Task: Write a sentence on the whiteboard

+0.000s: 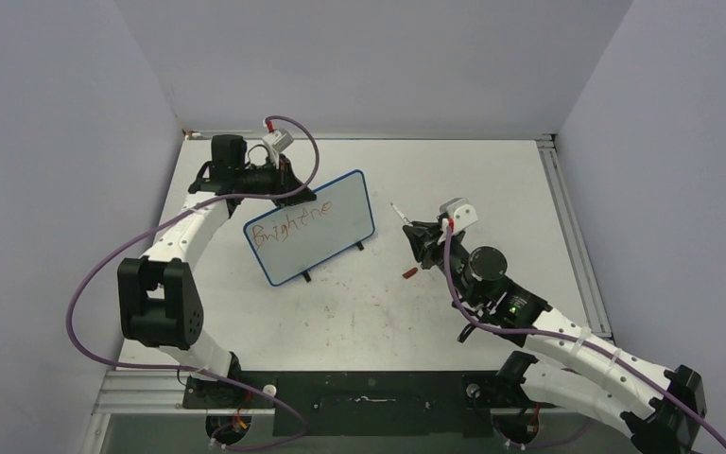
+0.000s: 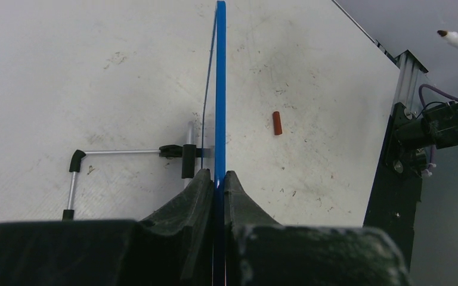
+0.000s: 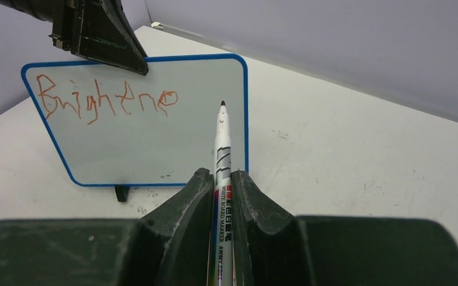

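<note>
The blue-framed whiteboard stands upright on black feet left of the table's middle. It also shows in the right wrist view. Red lettering reading "Brightne" runs along its top in one line; it also shows in the top view. My left gripper is shut on the board's top edge, seen edge-on. My right gripper is shut on a white marker, uncapped, tip pointing at the board and a short way off its right part. In the top view the marker sits right of the board.
A small red marker cap lies on the white tabletop right of the board; it also shows in the left wrist view. The board's wire stand sticks out behind it. Walls close the back and sides; a metal rail runs along the right edge.
</note>
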You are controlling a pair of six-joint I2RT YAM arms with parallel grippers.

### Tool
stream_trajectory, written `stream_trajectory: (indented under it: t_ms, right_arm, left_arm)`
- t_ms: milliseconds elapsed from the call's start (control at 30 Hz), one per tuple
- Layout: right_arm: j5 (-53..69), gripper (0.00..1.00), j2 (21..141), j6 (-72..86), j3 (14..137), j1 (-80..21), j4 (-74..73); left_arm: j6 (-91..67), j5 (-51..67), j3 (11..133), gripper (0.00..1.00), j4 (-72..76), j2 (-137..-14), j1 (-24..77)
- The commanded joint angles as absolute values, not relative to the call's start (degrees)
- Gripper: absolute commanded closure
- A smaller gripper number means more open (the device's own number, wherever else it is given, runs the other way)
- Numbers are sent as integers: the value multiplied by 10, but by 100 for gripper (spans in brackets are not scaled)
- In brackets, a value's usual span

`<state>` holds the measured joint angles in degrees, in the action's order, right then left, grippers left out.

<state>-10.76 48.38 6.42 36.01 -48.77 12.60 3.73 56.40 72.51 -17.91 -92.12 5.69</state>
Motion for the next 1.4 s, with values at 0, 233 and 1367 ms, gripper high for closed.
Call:
stream_trajectory:
  t_ms: [0, 233, 1367]
  right_arm:
    - [-90, 95, 456, 88, 348, -488, 121]
    - [-100, 95, 439, 69, 354, -487, 97]
    - [59, 95, 675, 4, 390, -404, 283]
  left_arm:
    - [4, 625, 700, 100, -193, -935, 98]
    - [-38, 649, 686, 100, -137, -943, 117]
    - [71, 583, 727, 100, -245, -986, 99]
